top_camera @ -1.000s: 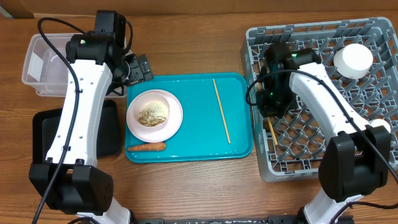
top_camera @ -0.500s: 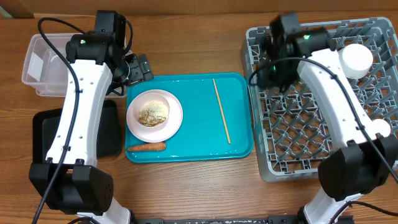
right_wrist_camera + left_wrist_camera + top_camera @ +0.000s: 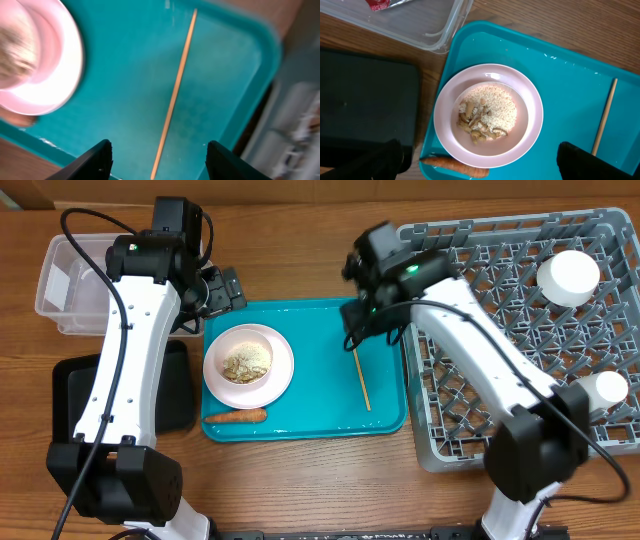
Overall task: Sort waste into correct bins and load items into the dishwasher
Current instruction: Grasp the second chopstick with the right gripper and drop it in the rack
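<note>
Left arm (image 3: 125, 350) extends forward, jaws spread wide; right arm (image 3: 480, 345) slants leftward, jaws parted, empty.

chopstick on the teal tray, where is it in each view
Overhead: chopstick just right of centre, slightly tilted.
Left wrist: chopstick at the right edge.
Right wrist: chopstick down the middle.
Shared landmark: plate, left of it in all three.

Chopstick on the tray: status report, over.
Right gripper open, empty, over the chopstick. Left gripper open above the plate. Chopstick flat on the teal tray, untouched. Nothing blocking it.
</note>
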